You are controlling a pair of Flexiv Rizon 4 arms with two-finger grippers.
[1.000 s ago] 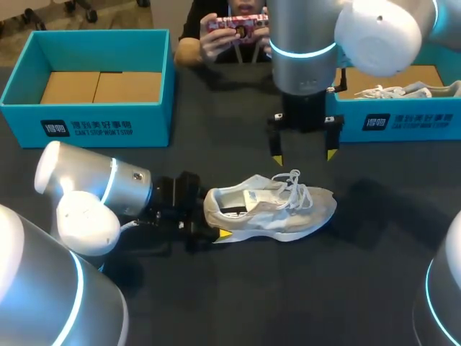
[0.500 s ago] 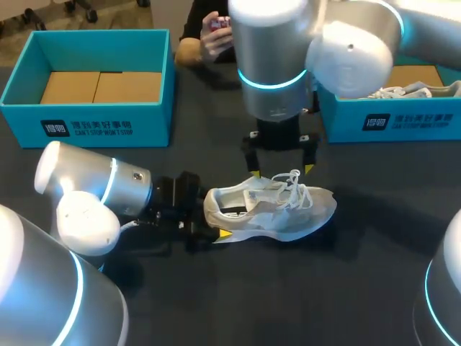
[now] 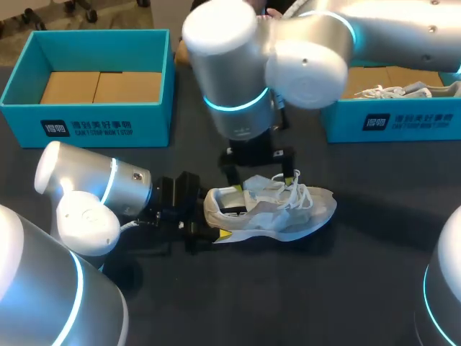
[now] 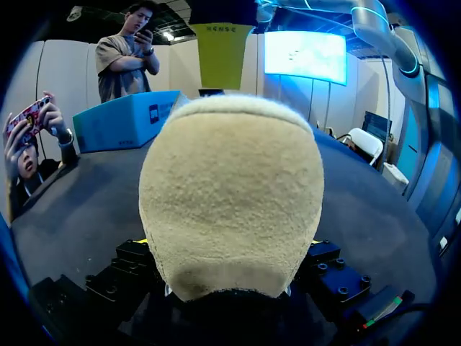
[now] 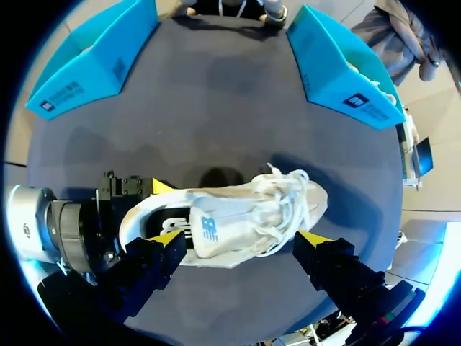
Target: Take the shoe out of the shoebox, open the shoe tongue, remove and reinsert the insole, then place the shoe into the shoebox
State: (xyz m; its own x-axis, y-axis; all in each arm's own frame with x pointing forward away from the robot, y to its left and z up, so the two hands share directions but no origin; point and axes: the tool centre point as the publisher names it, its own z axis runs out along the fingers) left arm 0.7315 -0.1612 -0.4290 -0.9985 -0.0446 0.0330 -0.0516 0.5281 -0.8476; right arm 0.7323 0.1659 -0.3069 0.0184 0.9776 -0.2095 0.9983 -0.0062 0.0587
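Shoe (image 3: 270, 209) is seen in the head view on the table (image 3: 360, 288), its heel (image 3: 210, 205) clamped by the left gripper (image 3: 207, 222); the right gripper (image 3: 263, 173) is held above it. In the left wrist view only the padded heel is shown, wedged in that gripper. In the right wrist view the tips are spread wide, nothing held. Light, soft mesh is judged; the tongue (image 5: 216, 231) should be pinched at its top edge, clear of loose laces (image 5: 284, 205).

Robot lab bench. Two silver arms with glowing cyan joint rings, left arm (image 3: 86, 194) and right arm (image 3: 288, 50), over a dark table (image 3: 324, 288). Props: teal shoebox (image 3: 94, 124), second teal shoebox (image 3: 403, 122), white sneaker (image 3: 288, 210).
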